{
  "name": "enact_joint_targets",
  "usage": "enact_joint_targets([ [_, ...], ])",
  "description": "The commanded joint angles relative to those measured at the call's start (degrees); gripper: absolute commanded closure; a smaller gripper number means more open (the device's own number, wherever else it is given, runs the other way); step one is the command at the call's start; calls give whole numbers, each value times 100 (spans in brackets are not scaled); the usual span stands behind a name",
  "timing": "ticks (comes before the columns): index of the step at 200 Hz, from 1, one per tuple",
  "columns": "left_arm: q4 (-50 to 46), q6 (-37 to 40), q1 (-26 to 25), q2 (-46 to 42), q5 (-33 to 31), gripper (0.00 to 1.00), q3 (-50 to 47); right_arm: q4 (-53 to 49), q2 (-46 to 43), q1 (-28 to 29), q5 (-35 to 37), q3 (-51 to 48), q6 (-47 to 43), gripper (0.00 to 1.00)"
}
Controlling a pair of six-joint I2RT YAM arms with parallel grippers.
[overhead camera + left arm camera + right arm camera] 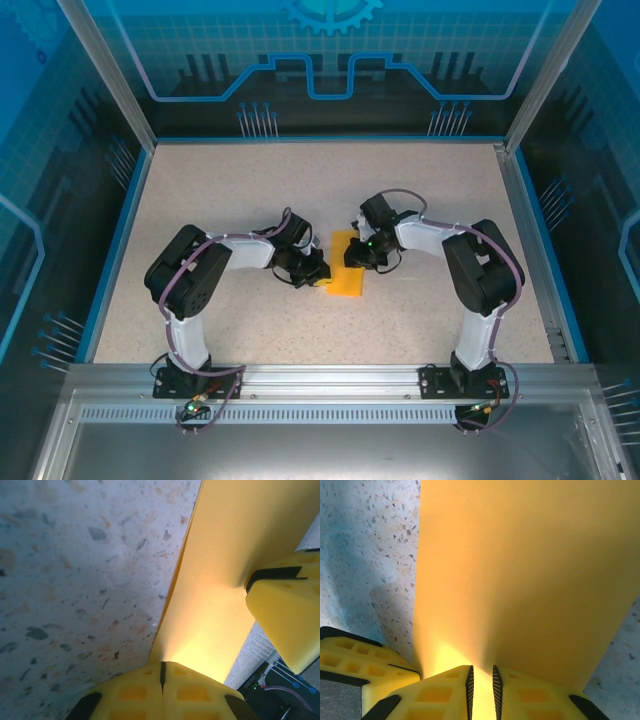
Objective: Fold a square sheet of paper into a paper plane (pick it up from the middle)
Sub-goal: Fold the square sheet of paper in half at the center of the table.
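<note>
The orange-yellow square sheet of paper [350, 272] lies mid-table between both grippers and looks like a narrow strip from above. My left gripper [318, 276] is shut on its left edge; in the left wrist view the jaws [162, 672] meet, with the paper [225, 580] rising out of them. My right gripper [358, 252] is at the sheet's far right side. Its jaws [482, 680] stand a narrow slit apart with paper [520, 570] running into the slit. One right finger [285, 615] shows in the left wrist view, and one left finger [355, 652] in the right wrist view.
The speckled beige tabletop [230, 190] is bounded by a blue rim and transparent walls on the left, back and right. A metal rail [320, 380] carrying both arm bases runs along the near edge.
</note>
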Motion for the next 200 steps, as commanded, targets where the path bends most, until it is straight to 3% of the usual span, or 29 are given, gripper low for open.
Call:
enact_joint_targets([
  [1,-740,68,-118,398,-560,100,-133,212,124,-169,-217,-102,-223,79],
  [86,-774,76,-137,441,-567,100,-170,362,154,-458,-232,-227,-202,79],
  [140,-789,95,-140,441,-565,100,-152,829,-206,-383,-806,-235,25,79],
  [200,-870,138,-149,449,-594,100,-126,1080,201,-568,-690,-215,132,79],
])
